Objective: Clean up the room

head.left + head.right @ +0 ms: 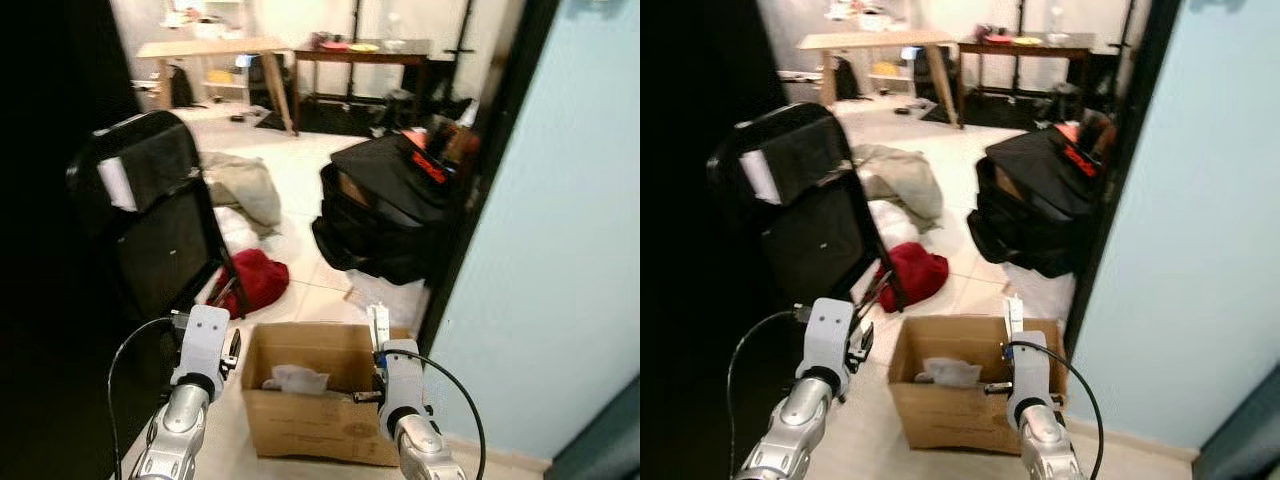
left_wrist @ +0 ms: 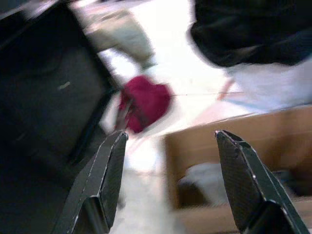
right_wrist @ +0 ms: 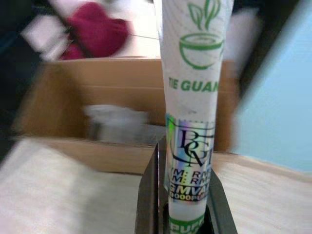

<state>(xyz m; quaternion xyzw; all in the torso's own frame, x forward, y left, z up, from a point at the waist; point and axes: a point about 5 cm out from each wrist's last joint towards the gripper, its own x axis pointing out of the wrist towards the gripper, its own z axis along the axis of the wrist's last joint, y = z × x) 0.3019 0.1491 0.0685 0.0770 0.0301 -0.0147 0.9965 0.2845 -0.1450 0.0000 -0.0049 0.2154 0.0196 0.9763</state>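
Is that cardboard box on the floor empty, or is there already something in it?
Not empty. The cardboard box stands open-topped, with a crumpled white piece lying inside; what else it holds cannot be told.

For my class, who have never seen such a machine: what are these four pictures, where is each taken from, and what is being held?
This is a walking robot with two silver arms. The two wide pictures come from its head, looking down at a room. On the floor stand a cardboard box, a black chair, a red cloth and a black bag. The other two pictures come from cameras on its wrists. The left gripper is open, beside the box. The right gripper is shut on a white vape with green print, near the box's right edge.
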